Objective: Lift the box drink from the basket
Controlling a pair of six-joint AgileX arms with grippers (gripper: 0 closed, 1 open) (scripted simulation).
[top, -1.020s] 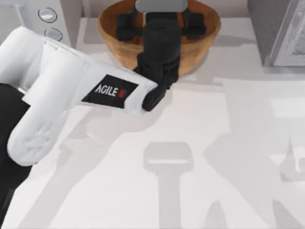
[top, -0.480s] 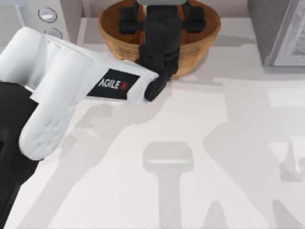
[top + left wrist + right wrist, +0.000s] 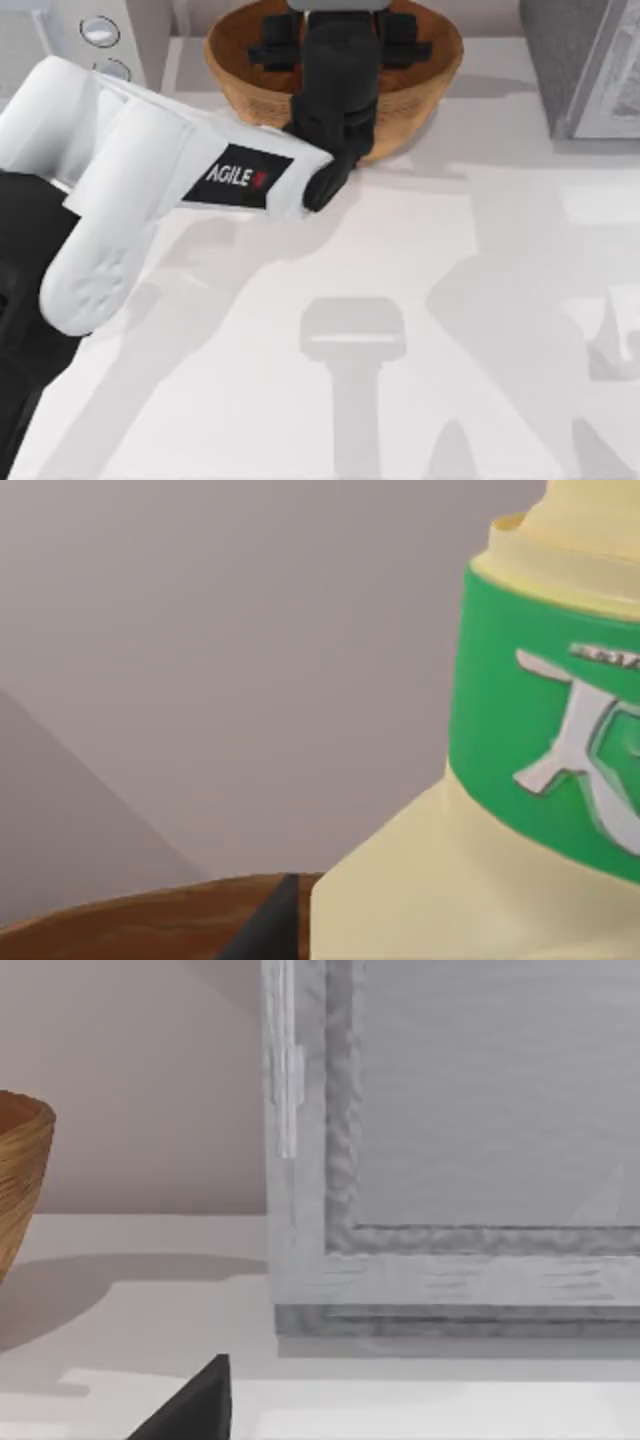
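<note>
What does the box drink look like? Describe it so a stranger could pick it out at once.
Find the round woven brown basket at the top view's upper edge, where the left gripper reaches in. The box drink sits close before that gripper: a pale-yellow carton with a green band bearing white marks, against brown weave and black gripper.

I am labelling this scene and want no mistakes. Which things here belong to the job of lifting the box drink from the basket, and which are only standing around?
Belong to the job:
- box drink, close before the left wrist camera
- basket, at the table's far edge
- left gripper, over the basket

Only standing around:
- grey cabinet, far right
- white appliance with round dials, far left
</note>
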